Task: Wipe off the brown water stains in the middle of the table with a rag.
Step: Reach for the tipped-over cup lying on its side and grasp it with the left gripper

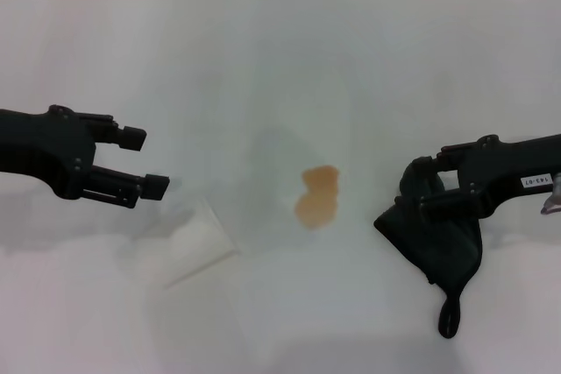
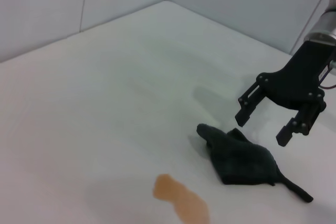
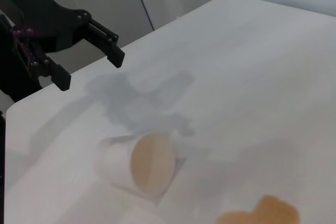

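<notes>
clearly the wiping is not yet started. taking the brown water stains (image 1: 317, 198) as the landmark, nearest to the robot is the thin tail of the rag (image 1: 441, 251), which hangs toward the front edge, on the right of the stain. the rag itself lies bunched on the table (image 1: 280, 50), to the right of the stain and apart from it, not touching it. the right gripper (image 1: 418, 192) is just above the rag's upper edge; in the left wrist view its fingers (image 2: 243, 115) are spread open above the cloth and have nothing between them, so the rag is not grasped yet.

on the other side of the stain, to its left and a little nearer to the robot, a white cup (image 1: 196, 245) lies tipped on its side, with tan colour inside its mouth in the right wrist view. the stain is whole, a peanut shape with two lobes, with no smear around it.

farther left from the stain, the left gripper (image 1: 145, 161) hovers above the table with fingers apart and empty; i judge it idle.

what is left, i think: to close on the rag, bring it over the stain and rub until the puddle is gone.
</notes>
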Motion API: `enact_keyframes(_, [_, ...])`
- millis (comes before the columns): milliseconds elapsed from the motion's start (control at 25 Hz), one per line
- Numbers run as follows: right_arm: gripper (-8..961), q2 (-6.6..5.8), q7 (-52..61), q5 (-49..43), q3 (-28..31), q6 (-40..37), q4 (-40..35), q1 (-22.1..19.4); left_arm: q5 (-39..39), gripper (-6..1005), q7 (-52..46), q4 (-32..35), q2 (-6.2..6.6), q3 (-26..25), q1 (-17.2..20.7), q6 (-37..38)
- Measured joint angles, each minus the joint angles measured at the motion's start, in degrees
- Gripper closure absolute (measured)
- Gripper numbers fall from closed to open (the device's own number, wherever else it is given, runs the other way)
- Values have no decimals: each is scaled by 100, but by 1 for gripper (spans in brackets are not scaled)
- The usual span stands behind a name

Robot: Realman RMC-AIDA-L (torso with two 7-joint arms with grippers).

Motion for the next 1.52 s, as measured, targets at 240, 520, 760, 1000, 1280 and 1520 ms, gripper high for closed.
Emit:
enact_keyframes(240, [231,0,0,-4,0,24,0,0,476,122,-184,-44,15,22,-327,203])
enact_keyframes(520, [231,0,0,-4,-12,36,4,0,1267,125,-502,-125,101,441,-813,340])
enact_keyframes(760, [231,0,-1,-2,-46,72,9,0,1901,128,-611,-376,152,602,-1246,405])
enact_keyframes(1000, [231,6,-32,1,-50,107,9,5,2378,130,-613,-848,111,808,-1694,413])
enact_keyframes(1280, [231,9,-44,20,-130,186,18,9,2709,133,-552,-1127,109,894,-1889,383])
enact_keyframes(1520, [231,9,-51,63,-146,203,59,2,2784,136,-506,-1176,83,912,-1944,295])
